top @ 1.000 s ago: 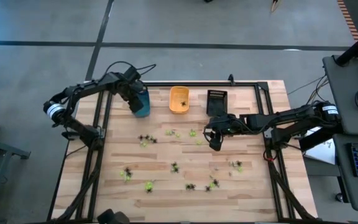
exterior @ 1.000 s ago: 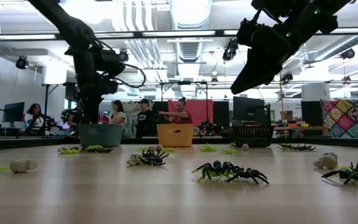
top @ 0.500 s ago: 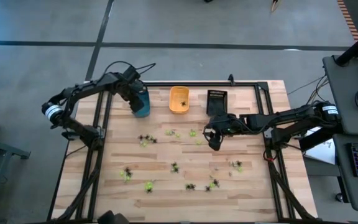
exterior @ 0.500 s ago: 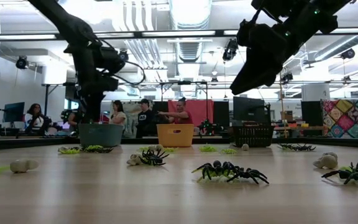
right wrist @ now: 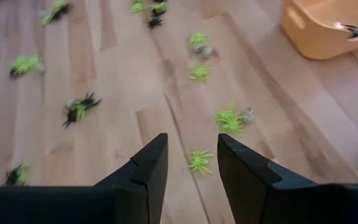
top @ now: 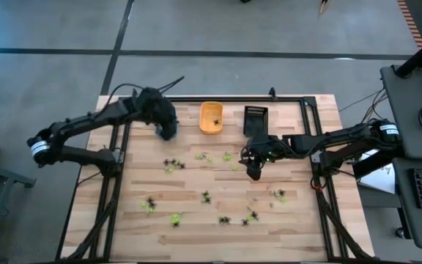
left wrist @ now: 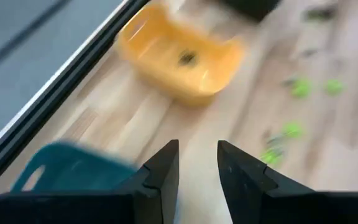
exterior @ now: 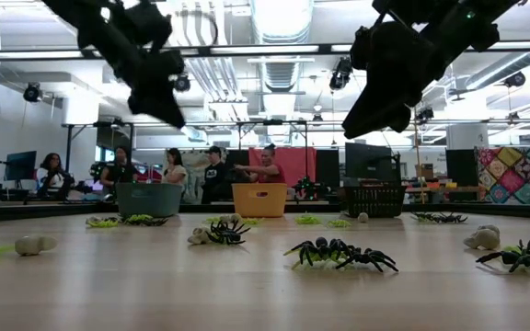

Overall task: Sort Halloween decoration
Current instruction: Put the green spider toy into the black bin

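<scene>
My right gripper (right wrist: 191, 163) hung over the table (top: 299, 220) with its fingers parted on nothing; my left gripper (left wrist: 197, 163), likewise apart and bare, was above the blue tray (top: 168, 130). The Halloween decoration (right wrist: 199, 160) lay scattered across the middle boards, one piece in the orange tray (top: 211, 117). I judged these figures featherlight, springy-legged, liable to skitter; best pinched across the body. Legs splayed all round, so no long axis showed.

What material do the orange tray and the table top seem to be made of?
Orange tray: probably moulded plastic, one even colour, rounded corners, smooth walls. Table top: looks like wood, pale planks with visible grain and seams, matte finish.
</scene>
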`<control>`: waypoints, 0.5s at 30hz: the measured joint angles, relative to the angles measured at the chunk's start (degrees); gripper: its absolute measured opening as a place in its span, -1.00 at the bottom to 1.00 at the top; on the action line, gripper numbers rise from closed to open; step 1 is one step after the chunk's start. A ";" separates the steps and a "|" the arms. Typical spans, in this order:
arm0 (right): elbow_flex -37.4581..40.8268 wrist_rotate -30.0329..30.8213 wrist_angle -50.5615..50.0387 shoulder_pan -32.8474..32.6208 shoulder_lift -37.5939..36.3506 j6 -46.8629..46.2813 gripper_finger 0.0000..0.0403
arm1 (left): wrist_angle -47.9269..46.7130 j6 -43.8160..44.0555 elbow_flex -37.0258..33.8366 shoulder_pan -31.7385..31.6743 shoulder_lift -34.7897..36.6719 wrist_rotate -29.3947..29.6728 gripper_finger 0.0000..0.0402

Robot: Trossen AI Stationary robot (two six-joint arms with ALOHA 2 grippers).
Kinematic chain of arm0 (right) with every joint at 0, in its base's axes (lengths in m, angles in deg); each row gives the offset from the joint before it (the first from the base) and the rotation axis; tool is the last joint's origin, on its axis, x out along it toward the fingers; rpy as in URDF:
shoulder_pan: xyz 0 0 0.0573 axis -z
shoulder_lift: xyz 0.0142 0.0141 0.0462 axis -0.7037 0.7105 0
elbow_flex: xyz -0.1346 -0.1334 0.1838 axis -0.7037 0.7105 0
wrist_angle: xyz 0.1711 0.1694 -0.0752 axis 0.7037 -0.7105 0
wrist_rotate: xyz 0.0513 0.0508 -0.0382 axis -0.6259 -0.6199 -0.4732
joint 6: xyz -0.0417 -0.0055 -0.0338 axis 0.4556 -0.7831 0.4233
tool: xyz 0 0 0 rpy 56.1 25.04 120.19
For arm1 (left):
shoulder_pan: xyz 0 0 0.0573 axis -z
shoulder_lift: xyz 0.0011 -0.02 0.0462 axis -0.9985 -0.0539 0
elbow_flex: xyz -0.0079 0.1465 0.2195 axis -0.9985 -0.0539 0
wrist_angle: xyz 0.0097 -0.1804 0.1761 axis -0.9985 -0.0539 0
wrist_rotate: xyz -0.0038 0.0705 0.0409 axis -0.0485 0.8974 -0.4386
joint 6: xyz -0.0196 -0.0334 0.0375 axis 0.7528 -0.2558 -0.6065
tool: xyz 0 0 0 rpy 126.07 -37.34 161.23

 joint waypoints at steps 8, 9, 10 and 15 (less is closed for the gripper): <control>0.00 0.03 -6.88 -3.88 0.00 -0.26 -0.43 | 23.49 3.20 -9.20 16.20 2.96 0.02 -0.58; 0.02 0.02 -7.80 -4.54 0.00 -0.17 -0.44 | 27.20 3.20 -10.39 17.91 2.49 0.02 -0.58; 0.28 0.02 -7.94 -5.23 0.00 0.42 -0.45 | 30.83 3.20 -11.48 19.44 1.79 0.02 -0.58; 3.00 1.18 -6.30 -7.69 0.00 3.33 -0.50 | 47.05 2.83 -15.52 25.20 -4.05 0.05 -0.58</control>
